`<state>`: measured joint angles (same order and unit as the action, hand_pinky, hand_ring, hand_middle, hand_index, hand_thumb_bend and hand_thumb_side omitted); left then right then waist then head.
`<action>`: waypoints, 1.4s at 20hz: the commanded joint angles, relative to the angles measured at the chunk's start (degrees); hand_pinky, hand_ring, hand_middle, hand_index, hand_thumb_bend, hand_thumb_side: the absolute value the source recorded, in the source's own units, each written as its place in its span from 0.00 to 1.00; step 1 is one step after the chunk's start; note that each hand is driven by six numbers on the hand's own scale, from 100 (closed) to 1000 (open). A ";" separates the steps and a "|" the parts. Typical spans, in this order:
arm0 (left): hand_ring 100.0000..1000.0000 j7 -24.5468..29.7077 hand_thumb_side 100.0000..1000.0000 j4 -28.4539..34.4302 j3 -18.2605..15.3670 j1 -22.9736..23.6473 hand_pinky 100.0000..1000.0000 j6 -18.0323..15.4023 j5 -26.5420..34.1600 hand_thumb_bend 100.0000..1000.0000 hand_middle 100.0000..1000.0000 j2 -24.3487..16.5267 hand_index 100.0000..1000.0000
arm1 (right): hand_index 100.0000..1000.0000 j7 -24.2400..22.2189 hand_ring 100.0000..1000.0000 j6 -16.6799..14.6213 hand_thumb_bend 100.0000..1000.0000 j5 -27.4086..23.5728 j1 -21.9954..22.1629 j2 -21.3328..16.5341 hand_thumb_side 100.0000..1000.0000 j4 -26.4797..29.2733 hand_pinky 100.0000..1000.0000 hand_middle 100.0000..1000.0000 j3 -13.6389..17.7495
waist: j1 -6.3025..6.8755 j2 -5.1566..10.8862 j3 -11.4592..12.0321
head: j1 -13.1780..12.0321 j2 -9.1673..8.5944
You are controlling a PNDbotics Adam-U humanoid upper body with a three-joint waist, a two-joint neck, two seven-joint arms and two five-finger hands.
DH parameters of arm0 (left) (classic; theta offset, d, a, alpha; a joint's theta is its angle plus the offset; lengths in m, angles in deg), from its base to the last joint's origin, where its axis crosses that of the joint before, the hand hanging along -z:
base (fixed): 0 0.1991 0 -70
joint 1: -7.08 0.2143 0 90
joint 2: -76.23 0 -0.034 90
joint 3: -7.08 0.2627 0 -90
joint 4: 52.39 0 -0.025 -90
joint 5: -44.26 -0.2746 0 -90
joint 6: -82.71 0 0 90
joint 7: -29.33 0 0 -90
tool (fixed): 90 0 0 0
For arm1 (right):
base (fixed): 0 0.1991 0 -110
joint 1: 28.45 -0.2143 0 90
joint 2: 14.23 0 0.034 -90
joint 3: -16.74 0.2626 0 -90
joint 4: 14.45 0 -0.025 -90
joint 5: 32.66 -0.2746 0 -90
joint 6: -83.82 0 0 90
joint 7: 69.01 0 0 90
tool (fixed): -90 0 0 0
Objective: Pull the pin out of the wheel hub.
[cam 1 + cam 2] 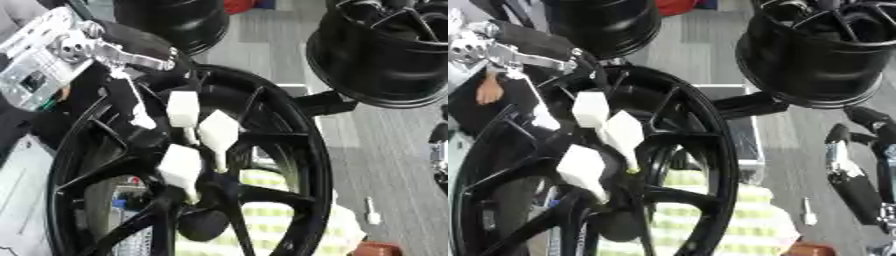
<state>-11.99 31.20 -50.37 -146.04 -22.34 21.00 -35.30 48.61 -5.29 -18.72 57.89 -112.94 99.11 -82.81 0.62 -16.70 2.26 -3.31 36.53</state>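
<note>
We seem to be in a workshop or industrial hall: black alloy wheel rims (188, 165) stand about, two more (824, 55) mounted behind, over a grey plank-patterned floor (385, 165).

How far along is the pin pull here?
Done: one pin shows clear of the wheel, on the floor. In hand: the left hand reaches across the spokes toward the hub, where white pieces cluster. The right hand hangs aside. Left: pulling the pin out.
</note>
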 commanded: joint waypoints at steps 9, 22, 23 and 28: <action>0.77 3.29 0.69 0.35 -0.88 -1.89 0.78 1.37 -0.13 0.44 0.70 -0.36 0.82 | 0.80 0.04 0.84 -0.03 0.00 -0.55 -0.01 -0.30 0.65 1.03 0.70 0.78 0.64 | 0.12 1.87 0.09 | 0.01 0.38; 0.72 3.29 0.67 -0.11 -0.53 -1.75 0.74 2.80 -2.89 0.41 0.63 0.63 0.78 | 0.80 0.27 0.84 0.01 0.00 -0.78 -0.14 0.12 0.65 1.03 0.70 0.78 0.80 | 0.17 1.82 -0.20 | 0.01 0.43; 0.72 3.29 0.67 -0.17 -0.52 -1.71 0.74 2.82 -2.89 0.41 0.62 0.71 0.78 | 0.80 0.31 0.84 0.03 0.00 -0.80 -0.15 0.15 0.65 1.03 0.70 0.78 0.83 | 0.15 1.81 -0.22 | 0.02 0.43; 0.68 3.29 0.61 -0.07 -0.73 -1.80 0.71 3.08 -2.70 0.35 0.58 1.06 0.75 | 0.80 0.45 0.84 0.07 0.00 -0.85 -0.13 0.31 0.65 1.03 0.70 0.78 0.95 | 0.11 1.83 -0.25 | 0.03 0.49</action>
<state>-9.19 30.85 -50.31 -146.55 -18.97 18.44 -33.48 48.80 -5.19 -19.19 58.06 -112.16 99.11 -82.44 0.76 -16.08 2.06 -3.30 36.78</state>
